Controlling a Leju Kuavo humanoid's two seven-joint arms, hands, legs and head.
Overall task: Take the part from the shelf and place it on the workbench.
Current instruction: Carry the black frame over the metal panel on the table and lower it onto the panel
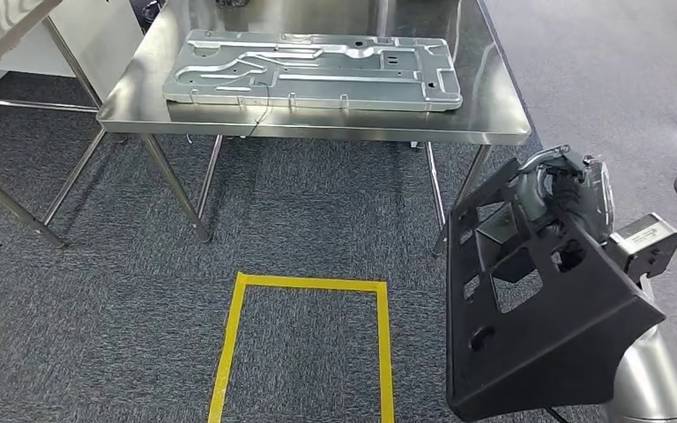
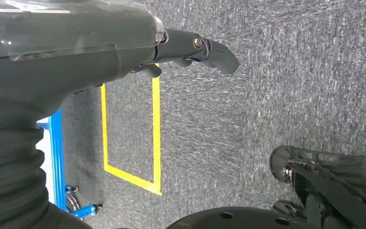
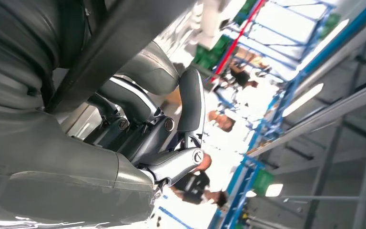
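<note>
Your right hand [image 1: 564, 189] grips the black part [image 1: 538, 326], its fingers [image 3: 190, 102] curled around one edge of it in the right wrist view. In the head view the part is a flat dark panel with several cut-outs, held tilted at the lower right with the hand at its upper end and the silver forearm [image 1: 648, 388] below. It hangs in the air over the carpet [image 1: 317, 211], just short of the bench's near right leg [image 1: 467, 189] and not touching the bench.

Your left hand [image 2: 124, 43] holds nothing; in the left wrist view its fingers [image 2: 214, 52] reach out loosely over the grey carpet, neither spread wide nor closed. Beneath it lies a yellow tape rectangle [image 2: 131, 138] on the floor, with a blue frame [image 2: 56, 157] beside it.

Ahead of you stands the steel bench [image 1: 485, 115], and on it lies a large silver stamped metal plate [image 1: 313, 70] that covers part of the surface, with a thin dark wire [image 1: 263, 110] trailing over the near edge. The yellow tape outline [image 1: 304, 344] marks the carpet in front of the bench. At the far left you see the legs of a second steel table [image 1: 18, 207].

In the right wrist view, people stand in the bright, blurred background beyond the fingers, among blue racking.
</note>
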